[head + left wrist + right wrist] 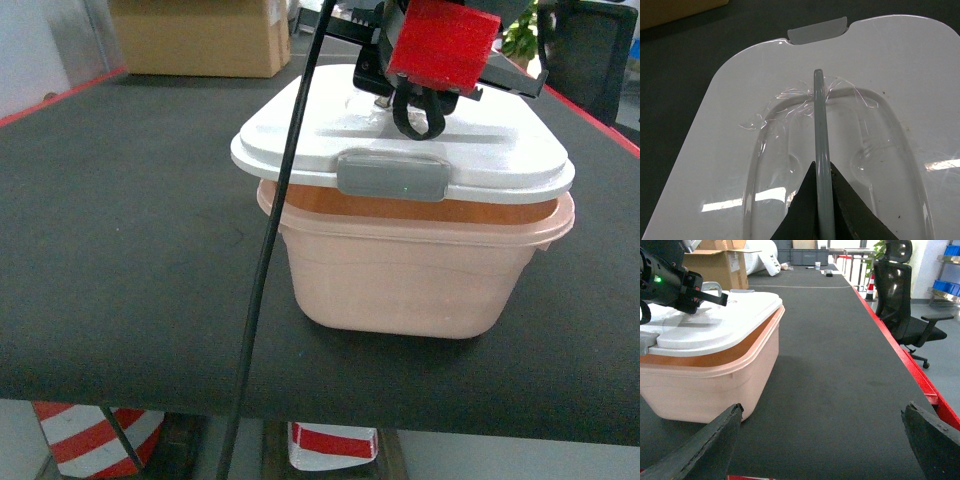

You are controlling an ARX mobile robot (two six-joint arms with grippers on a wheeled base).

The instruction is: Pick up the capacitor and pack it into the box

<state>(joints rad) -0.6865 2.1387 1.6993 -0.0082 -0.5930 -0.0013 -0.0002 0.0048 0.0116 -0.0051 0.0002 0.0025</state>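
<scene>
Cardboard carton (200, 35): placed at the far left of the black table (120, 240). Box (410, 275): pale pink, set centre-right on the table, its white lid (400, 135) laid askew on top. Left gripper (821, 200): positioned over the lid, jaws clamped on the lid's grey handle (820, 125). Right gripper (825, 435): held low beside the box, fingers spread wide, nothing held. Capacitor: not seen.

Glossy plastic lid (880, 65); matt pink box (400, 275).
</scene>
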